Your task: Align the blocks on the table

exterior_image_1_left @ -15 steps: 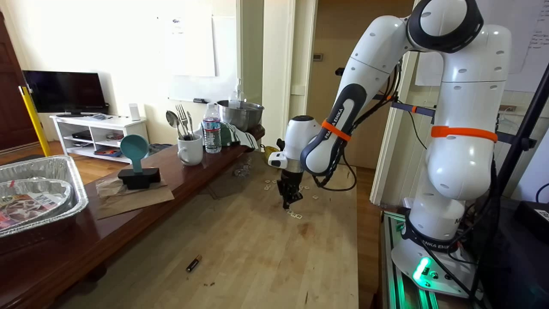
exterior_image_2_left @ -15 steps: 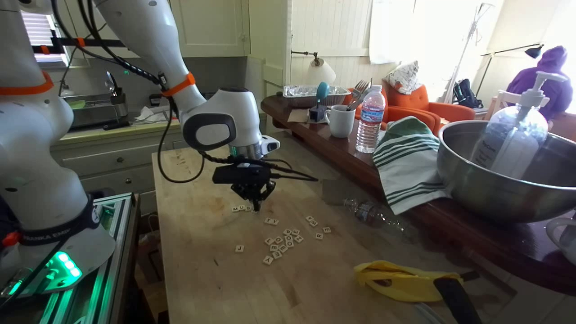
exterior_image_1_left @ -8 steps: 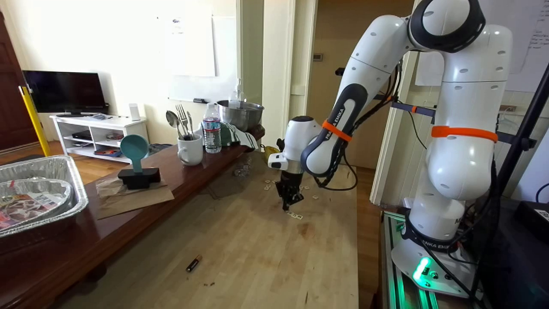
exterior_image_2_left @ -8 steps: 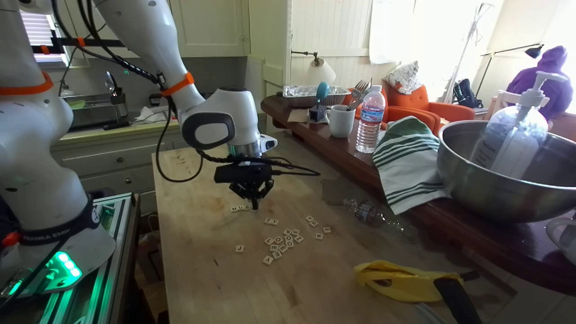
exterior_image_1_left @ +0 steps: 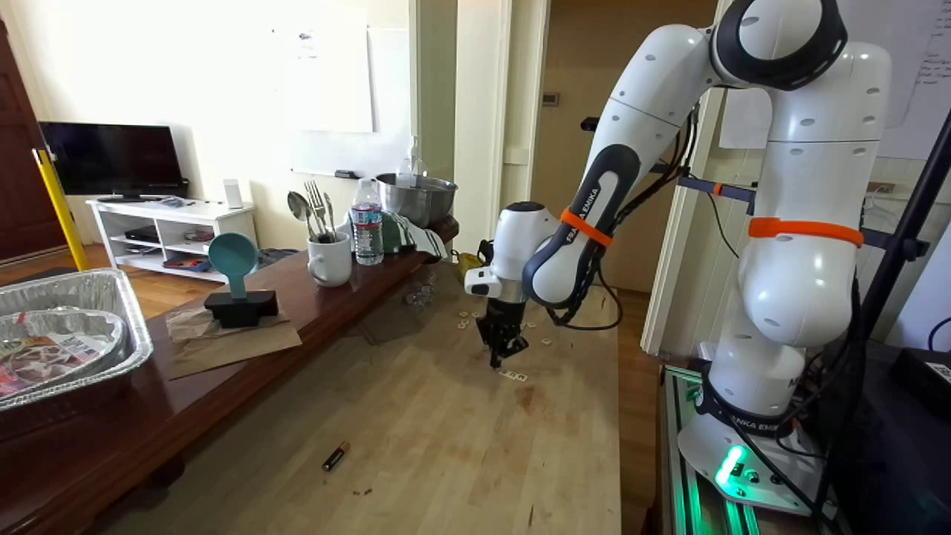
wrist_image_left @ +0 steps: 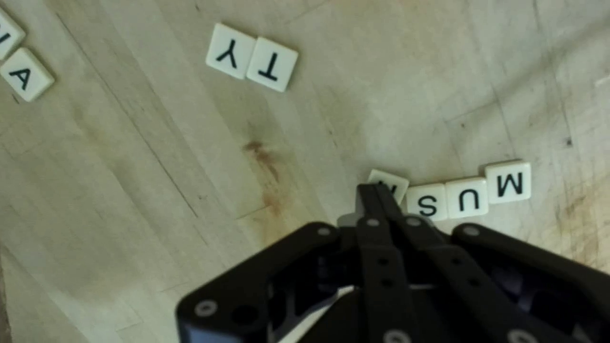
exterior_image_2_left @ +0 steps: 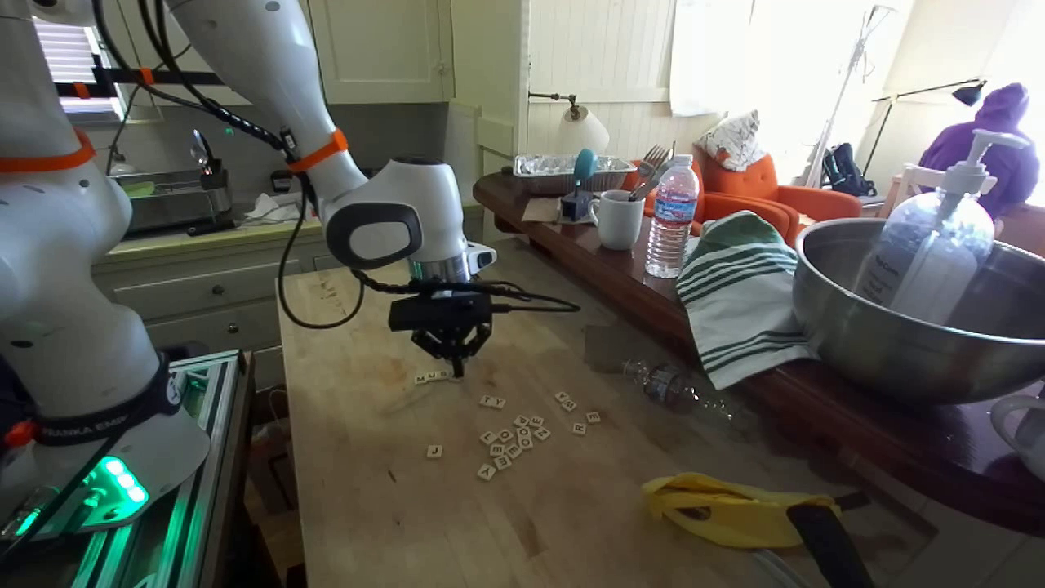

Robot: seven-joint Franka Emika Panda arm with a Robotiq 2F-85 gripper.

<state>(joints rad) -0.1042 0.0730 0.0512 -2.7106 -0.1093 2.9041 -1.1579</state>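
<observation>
The blocks are small cream letter tiles on the pale wooden table [exterior_image_2_left: 392, 506]. In the wrist view, tiles M [wrist_image_left: 509, 182], U [wrist_image_left: 467, 197] and S [wrist_image_left: 427, 202] stand side by side in a near-straight row, M slightly offset. A turned tile [wrist_image_left: 399, 183] sits at the S end, its letter partly hidden by my fingertips. My gripper [wrist_image_left: 374, 186] is shut with nothing visible between its fingers, its tips at that turned tile. In the exterior views the gripper [exterior_image_2_left: 458, 371] [exterior_image_1_left: 495, 362] points down at the end of this row [exterior_image_2_left: 432, 376] [exterior_image_1_left: 513, 375].
Tiles T [wrist_image_left: 272, 64] and Y [wrist_image_left: 231, 50] lie together apart from the row. A cluster of several tiles [exterior_image_2_left: 514, 437] and a lone J tile [exterior_image_2_left: 434, 451] lie nearby. A battery [exterior_image_1_left: 336, 456], a plastic bottle [exterior_image_2_left: 673, 385] and a yellow item [exterior_image_2_left: 727, 510] are on the table.
My gripper has moved slightly toward the M end of the row. Tiles M, U and S have shifted the same way. The gripper looks shut throughout; the other tiles have not moved.
</observation>
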